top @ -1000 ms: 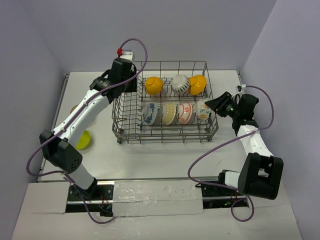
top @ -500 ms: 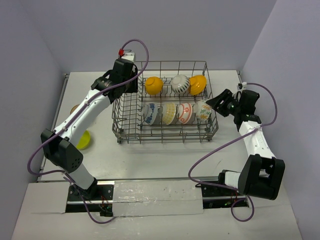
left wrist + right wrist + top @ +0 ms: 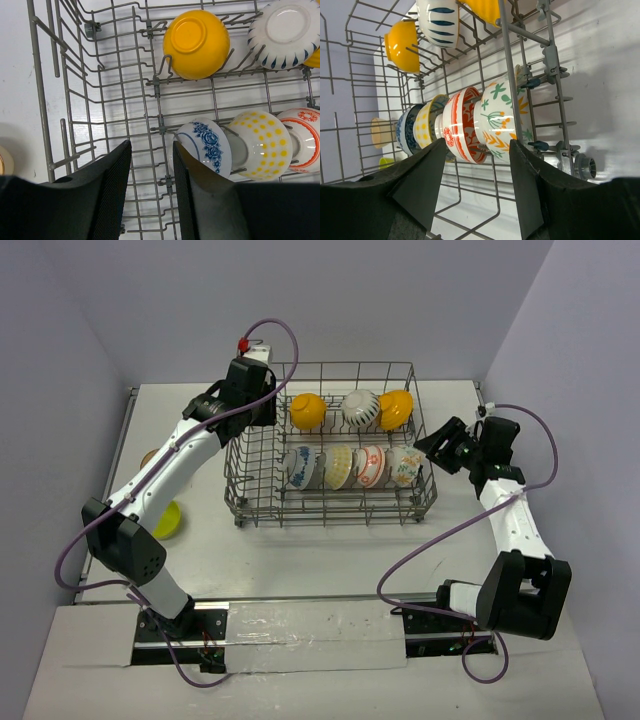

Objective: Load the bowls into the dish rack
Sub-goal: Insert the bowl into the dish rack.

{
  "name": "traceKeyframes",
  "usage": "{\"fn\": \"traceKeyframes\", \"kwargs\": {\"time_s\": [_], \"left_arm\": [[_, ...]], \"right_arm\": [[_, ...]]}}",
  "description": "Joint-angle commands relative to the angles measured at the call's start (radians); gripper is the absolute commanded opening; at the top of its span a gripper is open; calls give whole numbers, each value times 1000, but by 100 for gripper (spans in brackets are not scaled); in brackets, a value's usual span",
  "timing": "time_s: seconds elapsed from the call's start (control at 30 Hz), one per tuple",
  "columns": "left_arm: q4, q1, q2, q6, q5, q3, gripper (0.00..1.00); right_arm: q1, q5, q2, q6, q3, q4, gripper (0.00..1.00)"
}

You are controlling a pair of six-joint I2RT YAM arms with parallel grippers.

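Bowls stand on edge between the tines of the large grey wire dish rack (image 3: pixel 256 455). Its back row holds an orange-yellow bowl (image 3: pixel 307 411), a white blue-striped bowl (image 3: pixel 360 408) and a second orange-yellow bowl (image 3: pixel 396 409). Its front row holds a blue-flowered bowl (image 3: pixel 299 467), a yellow-dotted bowl (image 3: pixel 338 467), a red-and-white bowl (image 3: pixel 370 466) and a leaf-painted bowl (image 3: pixel 404 464). A lime green bowl (image 3: pixel 167 520) lies on the white surface (image 3: pixel 320 550) left of the rack. The left claw (image 3: pixel 151 147) hangs released over the rack's left end. The right claw (image 3: pixel 475 145) is also released, just outside its right wall.

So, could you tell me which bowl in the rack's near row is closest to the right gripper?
The white bowl with green and orange leaves, at the row's right end beside the red-and-white bowl; the right gripper is just outside the rack.
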Motion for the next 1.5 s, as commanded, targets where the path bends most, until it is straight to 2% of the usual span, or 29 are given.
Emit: {"fn": "traceKeyframes", "kwargs": {"time_s": [0.0, 0.2, 0.33, 0.53, 0.67, 0.73, 0.83, 0.97, 1.2, 1.33, 1.47], "left_arm": [[-2, -6, -2, 20, 0, 5, 44], [-2, -6, -5, 21, -7, 4, 44], [4, -6, -13, 28, -25, 1, 43], [7, 5, -37, 37, -60, -1, 44], [39, 2, -97, 47, -88, -19, 43], [78, 2, -126, 55, -105, -51, 43], [87, 3, -152, 63, -129, -61, 44], [72, 3, -156, 60, -135, -47, 44], [81, 3, -217, 64, -171, -56, 50], [99, 3, -266, 63, -207, -93, 54], [119, 11, -301, 60, -226, -189, 58]], "right_arm": [[-14, 146, 13, -55, 25, -104, 62], [-14, 143, 4, -64, 47, -115, 62], [-14, 80, -38, -51, 62, -72, 62], [-11, -7, -136, -26, 79, 56, 62], [24, -102, -260, 20, -4, 295, 61], [68, -133, -274, 0, 2, 319, 61], [142, -147, -250, -64, 49, 238, 61], [364, -84, -222, -194, 108, 98, 61], [602, 49, -253, -330, 137, -45, 61], [668, 187, -260, -356, 145, -97, 61], [682, 243, -243, -351, 149, -98, 63]]}}
